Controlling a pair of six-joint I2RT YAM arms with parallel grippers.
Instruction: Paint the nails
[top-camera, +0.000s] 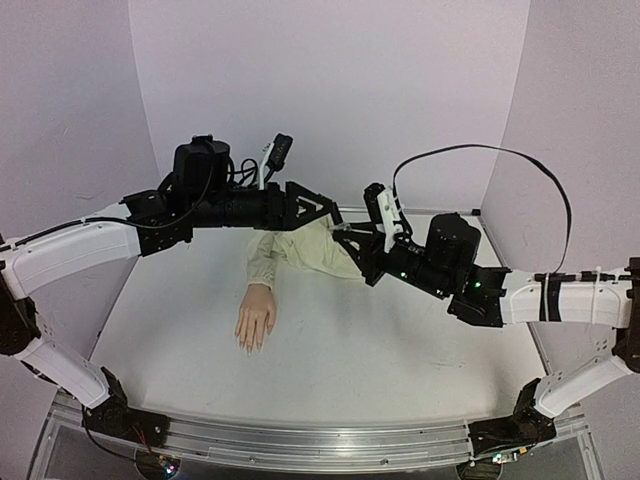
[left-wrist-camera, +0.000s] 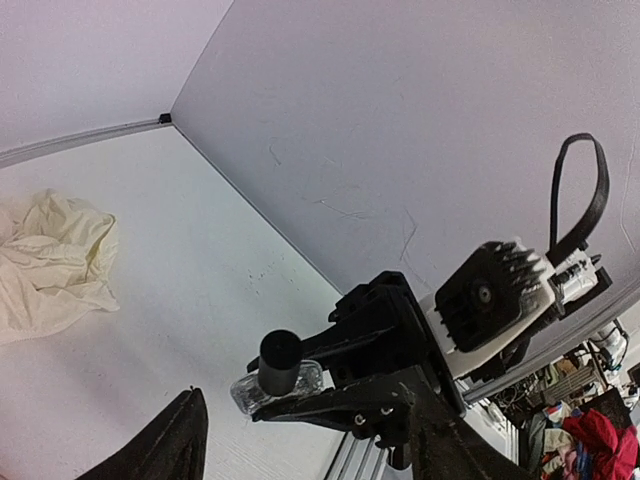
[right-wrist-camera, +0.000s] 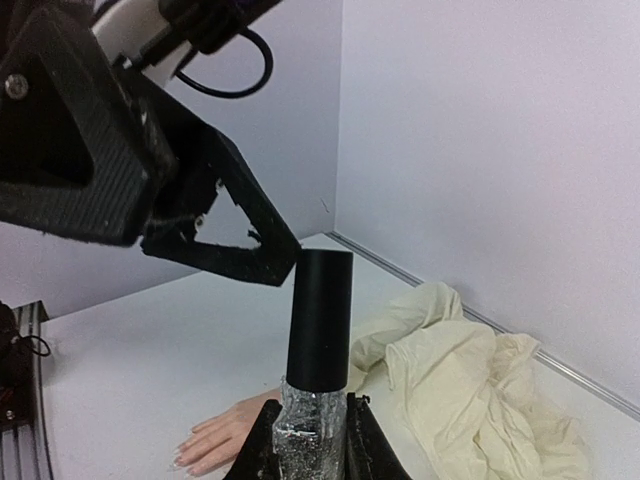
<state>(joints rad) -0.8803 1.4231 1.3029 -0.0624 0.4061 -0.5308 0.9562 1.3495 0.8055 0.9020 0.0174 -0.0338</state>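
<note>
1. Closest to the right wrist camera, the right tool (right-wrist-camera: 312, 440) is clamped on a nail polish bottle (right-wrist-camera: 316, 370), its two dark fingers pinching the clear glass body low down.
2. That bottle stands upright in the grip, with a tall black cap (right-wrist-camera: 320, 310) on top. It is raised above the white worktop (top-camera: 400, 350).
3. Facing it, the left tool (top-camera: 325, 212) has its jaws spread wide and holds nothing. In the left wrist view its fingers (left-wrist-camera: 175, 440) rise from the lower edge on either side of the capped bottle.
4. In the right wrist view, one fingertip of the left tool comes close to the cap's upper rim. Whether it touches the cap cannot be told.
5. On the worktop, left of centre, a pale mannequin hand (top-camera: 256, 318) lies palm down with its fingers pointing toward the near edge. It is well apart from both tools.
6. At those fingertips are the nails (right-wrist-camera: 185, 458), seen low and to the left of the bottle from the right wrist. They look pale, much like the skin.
7. Behind the hand a cream sleeve (top-camera: 305, 250) lies crumpled toward the back wall, under the two tools.
8. Both arms reach inward from the sides and meet above that sleeve.
</note>
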